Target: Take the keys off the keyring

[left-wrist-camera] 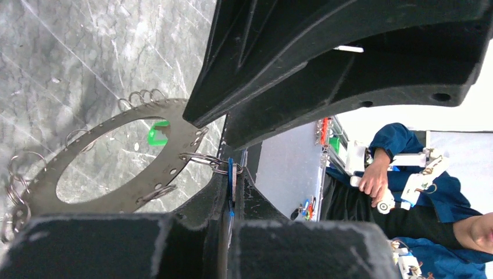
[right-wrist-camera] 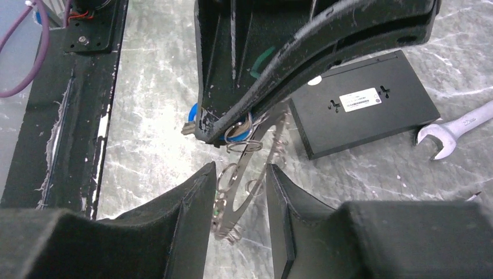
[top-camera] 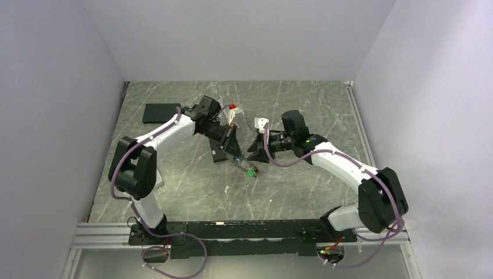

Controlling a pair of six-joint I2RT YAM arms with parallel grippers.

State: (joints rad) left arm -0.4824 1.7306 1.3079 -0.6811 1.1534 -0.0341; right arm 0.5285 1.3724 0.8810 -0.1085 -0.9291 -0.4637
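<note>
From above, both arms meet over the middle of the desk (top-camera: 174,186). The left fingers (top-camera: 225,146) and right fingers (top-camera: 257,150) point toward each other. The keyring (top-camera: 239,163) is between their tips and a little nearer the arm bases. The green key (top-camera: 250,172) sits at the keyring's near edge; whether it touches the desk I cannot tell. A black box (top-camera: 161,112) lies well apart at the far left. The walls stand well back on three sides, so there is open room all round, most of it toward the arm bases.

The left wrist view shows the keyring as a thin, flat metal plate with a wide hole. Its drilled rim carries small split rings (left-wrist-camera: 200,158). The left fingers are closed to a narrow slit on the blue key (left-wrist-camera: 231,174), seen edge-on, and one split ring links it to the plate. The green key shows through the hole.

In the right wrist view the right fingers are partly open and straddle the plate's rim. Desk shows on either side of the plate, so they seem not to clamp it. A spanner (right-wrist-camera: 459,125) lies beside the box.

The plate looks light, stiff and smooth, so it is likely to swing or slip. It is best pinched flat across its band, clear of the split rings. Those rings look springy, so a key probably has to be wound round the coil rather than pulled. The plastic head is the key's broadest place to grip.
</note>
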